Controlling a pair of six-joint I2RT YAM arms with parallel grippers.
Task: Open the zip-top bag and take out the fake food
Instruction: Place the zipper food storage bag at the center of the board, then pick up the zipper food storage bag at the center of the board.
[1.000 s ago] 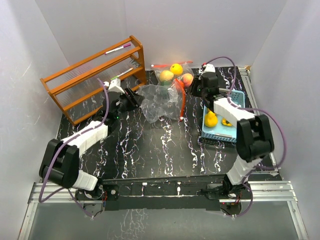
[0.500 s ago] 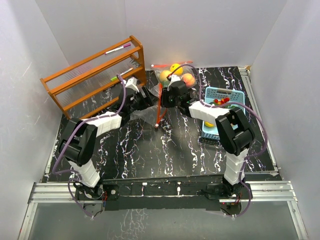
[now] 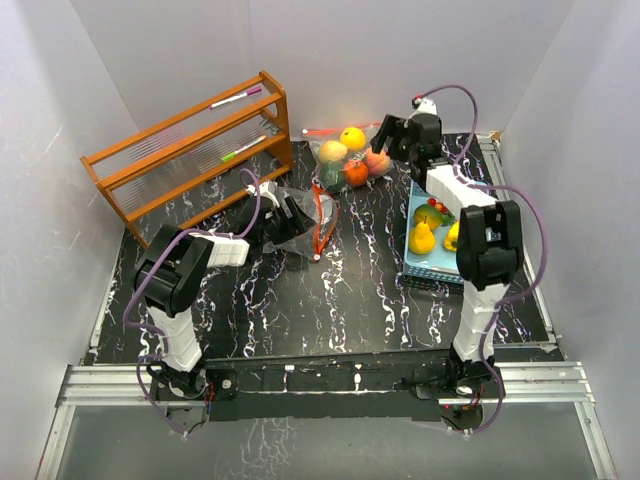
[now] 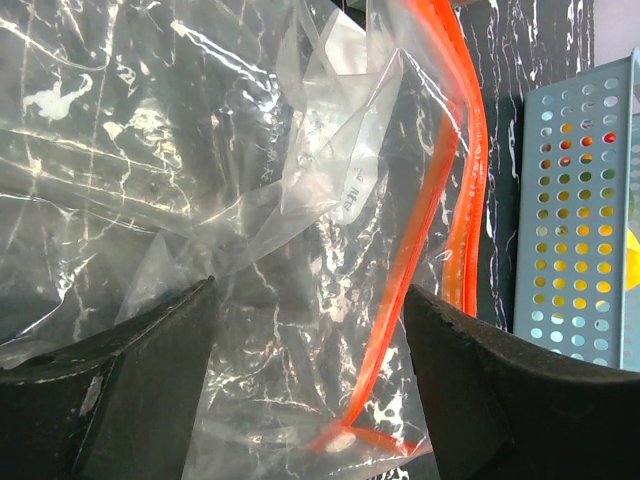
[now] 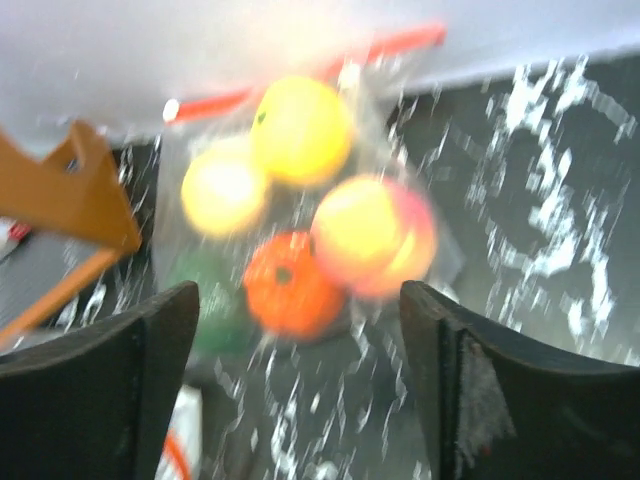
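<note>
The zip-top bag is clear with an orange zip strip and lies crumpled on the black marbled table. My left gripper is open at its left side. In the left wrist view the bag film spreads under and between the left gripper, whose fingers stand wide apart. The fake food is a pile at the back: yellow, peach, orange and green pieces, blurred. My right gripper hovers open just right of the pile, and nothing is between its fingers.
A blue perforated basket at the right holds yellow, red and green pieces; its wall shows in the left wrist view. An orange wooden rack with marker pens stands at the back left. The red zip of a second clear bag, which holds the fruit pile, lies by the back wall.
My right gripper let go of the bag's zip, opened, and swung back right to the fruit pile. The left gripper opened wider and drew nearer with the bag, which now lies slack.
</note>
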